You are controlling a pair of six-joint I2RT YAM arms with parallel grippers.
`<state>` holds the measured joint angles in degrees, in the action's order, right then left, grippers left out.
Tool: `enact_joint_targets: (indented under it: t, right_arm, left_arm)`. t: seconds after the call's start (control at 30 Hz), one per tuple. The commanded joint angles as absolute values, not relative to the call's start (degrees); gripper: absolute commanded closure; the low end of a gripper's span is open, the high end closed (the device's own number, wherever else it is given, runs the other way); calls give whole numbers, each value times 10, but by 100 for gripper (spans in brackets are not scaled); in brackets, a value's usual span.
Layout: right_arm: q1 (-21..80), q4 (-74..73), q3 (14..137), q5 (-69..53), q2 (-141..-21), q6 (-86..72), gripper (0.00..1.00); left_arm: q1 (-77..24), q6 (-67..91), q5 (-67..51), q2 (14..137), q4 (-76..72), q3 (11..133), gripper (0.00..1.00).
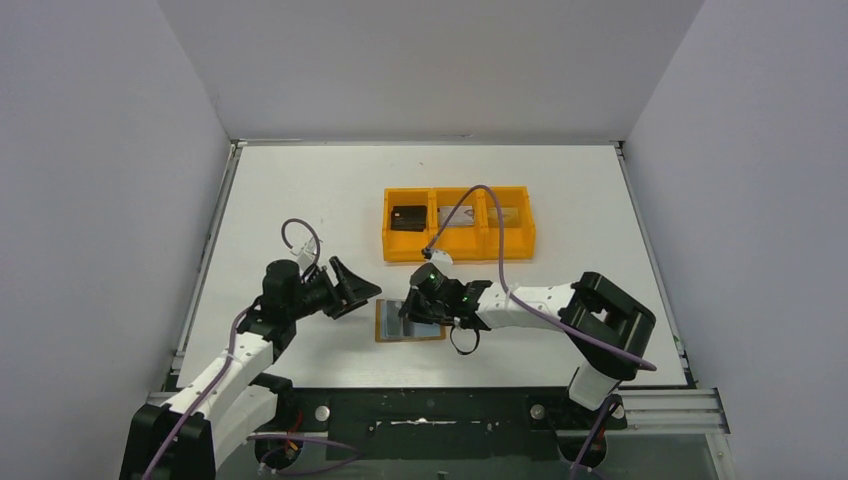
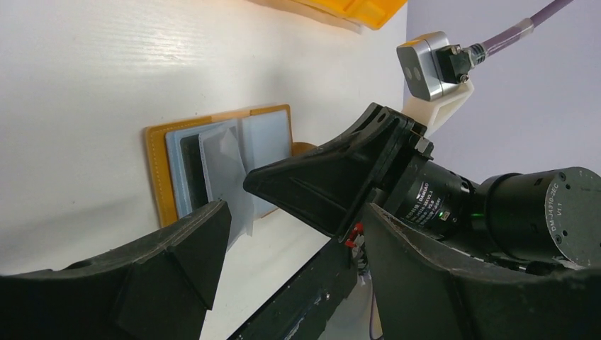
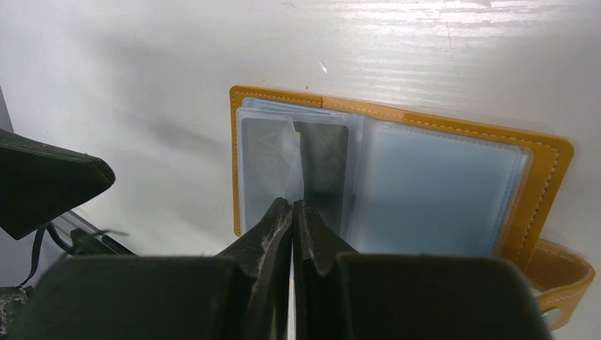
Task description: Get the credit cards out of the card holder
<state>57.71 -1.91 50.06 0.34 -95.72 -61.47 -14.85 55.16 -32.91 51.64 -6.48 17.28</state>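
Note:
The tan-brown card holder (image 1: 382,322) lies open on the table near the front edge, grey sleeves up (image 3: 546,184) (image 2: 154,170). A dark credit card (image 3: 322,159) (image 2: 191,166) shows inside its left sleeves. My right gripper (image 3: 293,203) (image 1: 408,305) is shut at that half, pinching a clear sleeve leaf (image 2: 228,177) that stands lifted off the holder. My left gripper (image 1: 358,290) (image 2: 294,234) hovers just left of the holder, open, with nothing between its fingers.
An orange three-compartment tray (image 1: 458,250) sits behind the holder. A dark card (image 1: 408,217) lies in its left compartment and a pale one (image 1: 510,214) in its middle. The right wrist's purple cable arcs over the tray. Bare white table lies left and far back.

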Motion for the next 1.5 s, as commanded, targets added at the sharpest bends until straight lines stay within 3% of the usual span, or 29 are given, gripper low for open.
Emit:
enact_joint_targets:
  t: [0.0, 0.5, 0.93, 1.37, 1.47]
  right_arm:
    - [573, 21, 491, 9, -919, -627, 100]
    - [571, 46, 463, 10, -904, -644, 100]
    - [571, 63, 447, 9, -891, -648, 100]
    - [569, 56, 431, 18, -876, -656, 100]
    - [569, 35, 432, 29, -868, -657, 93]
  left_arm:
    - [-157, 555, -349, 519, -109, 171, 32]
    - [-265, 523, -275, 625, -90, 203, 35]
    - [-286, 521, -262, 667, -115, 217, 42]
    - [-309, 526, -288, 712, -163, 243, 62]
    - [-316, 526, -302, 721, -180, 250, 63]
